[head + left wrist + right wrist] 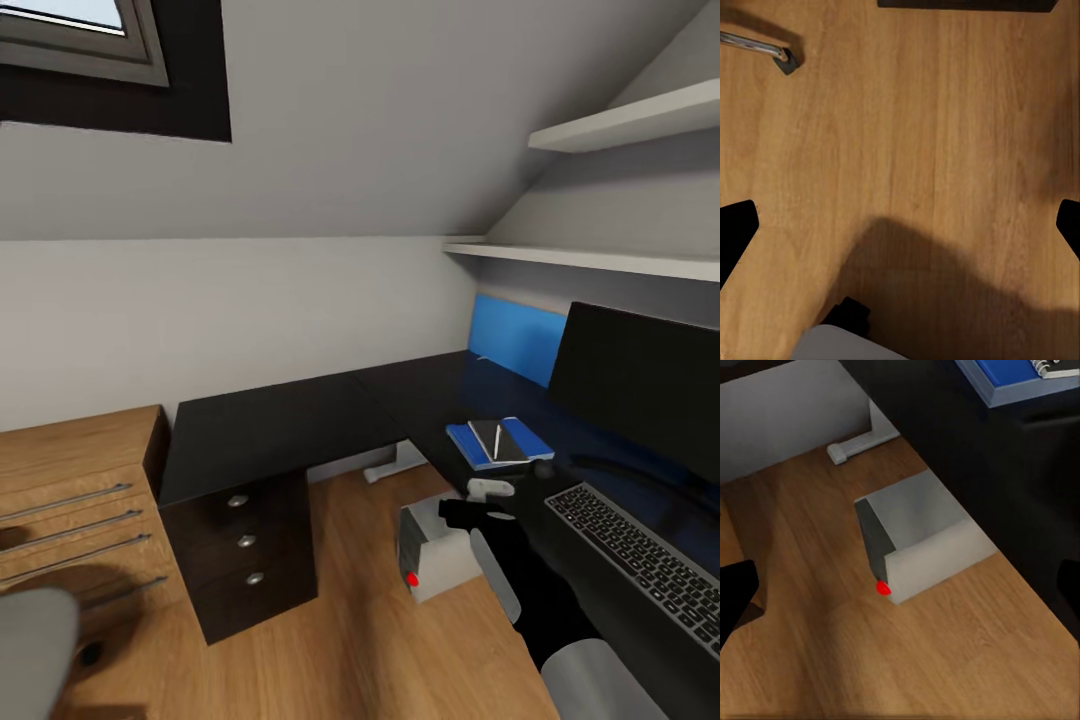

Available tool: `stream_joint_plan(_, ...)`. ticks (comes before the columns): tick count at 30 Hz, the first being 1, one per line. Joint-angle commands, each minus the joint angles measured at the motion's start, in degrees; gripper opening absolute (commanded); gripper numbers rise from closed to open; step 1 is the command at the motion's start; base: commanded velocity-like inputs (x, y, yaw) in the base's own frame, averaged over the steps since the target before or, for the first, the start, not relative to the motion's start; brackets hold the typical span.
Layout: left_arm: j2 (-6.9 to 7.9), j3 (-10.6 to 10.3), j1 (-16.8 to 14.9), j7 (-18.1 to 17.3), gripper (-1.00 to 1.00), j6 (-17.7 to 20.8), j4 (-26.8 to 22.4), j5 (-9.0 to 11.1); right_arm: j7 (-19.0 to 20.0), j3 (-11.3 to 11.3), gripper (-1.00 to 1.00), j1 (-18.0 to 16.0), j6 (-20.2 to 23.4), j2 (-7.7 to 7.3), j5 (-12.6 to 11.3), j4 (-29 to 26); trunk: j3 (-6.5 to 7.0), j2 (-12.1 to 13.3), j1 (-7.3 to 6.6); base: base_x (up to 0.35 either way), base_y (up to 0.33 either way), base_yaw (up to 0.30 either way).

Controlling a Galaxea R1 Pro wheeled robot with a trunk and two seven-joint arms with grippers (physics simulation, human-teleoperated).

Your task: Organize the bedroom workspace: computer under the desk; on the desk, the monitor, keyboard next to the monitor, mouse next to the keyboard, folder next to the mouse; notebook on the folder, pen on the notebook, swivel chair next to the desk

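Right gripper [470, 512] hovers beside desk [300, 420] edge — fingers spread wide, nothing held | computer [919, 536] on floor, partly under desk | folder [500, 442], notebook [497, 437], pen [498, 437] stacked on desk by keyboard [640, 555] | left gripper [900, 225] — spread wide, over floor

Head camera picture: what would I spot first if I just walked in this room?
Probably the big black monitor on the dark desk at the right, with the keyboard in front of it. Next, the bright blue folder with a notebook and pen stacked on it. Then the grey computer with its red light, poking out on the wooden floor beside the desk.
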Motion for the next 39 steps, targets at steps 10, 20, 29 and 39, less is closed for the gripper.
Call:
stream_joint_plan(10,1.08,0.55,-0.05,0.49,1.0,0.08,0.35,0.33,-0.45,0.48,1.0,-0.04,-1.12,0.03,-0.63,3.16,-0.49,-0.04,0.0,-0.002,-0.001,0.18)
stream_joint_plan(20,1.06,3.48,-0.12,0.08,1.0,0.15,3.33,0.38,-0.58,8.78,1.0,-0.04,-22.18,3.15,2.0,27.7,-1.01,-0.04,0.0,0.0,0.0,0.214)
stream_joint_plan(29,0.83,3.78,-0.31,-0.71,1.0,0.18,5.67,0.41,-0.59,10.73,1.0,-0.04,-41.99,5.22,2.3,47.85,-1.49,-0.04,0.0,0.0,0.0,0.216)
stream_joint_plan(39,0.52,3.63,-0.32,-1.13,1.0,0.35,7.85,0.47,-0.58,10.57,1.0,0.1,-54.15,5.57,1.96,58.71,-1.88,-0.04,0.0,0.0,0.0,0.234)
